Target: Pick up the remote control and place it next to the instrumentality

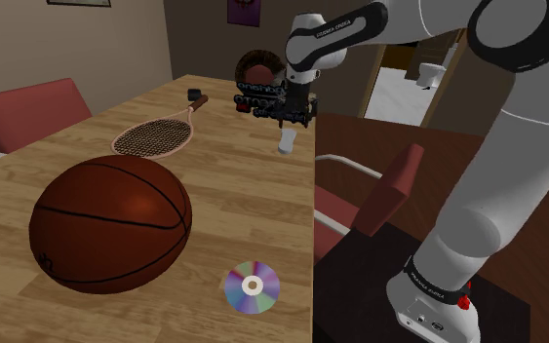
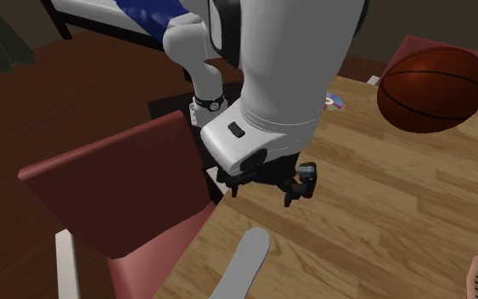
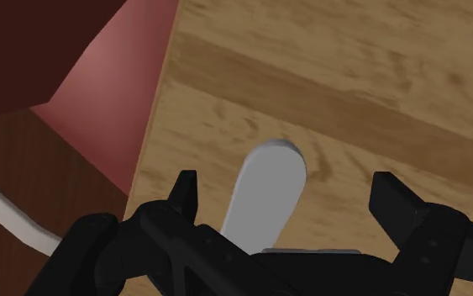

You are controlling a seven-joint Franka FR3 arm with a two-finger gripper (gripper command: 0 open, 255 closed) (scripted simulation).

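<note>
I count one dark orange basketball, one shiny round disc, one oval-headed racket and one pale grey, round-ended remote control on the wooden table, with two red chairs alongside. The remote lies flat near the table's edge, directly below my all-black gripper. The fingers stand wide apart on either side of it, touching nothing.

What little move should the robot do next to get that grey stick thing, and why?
Probably lower the end effector straight down. Its fingers stand apart with the grey remote control lying between them on the wooden table, but they do not touch it yet. The shoulder view shows a gap above the remote. It likely has to come lower before closing.
</note>
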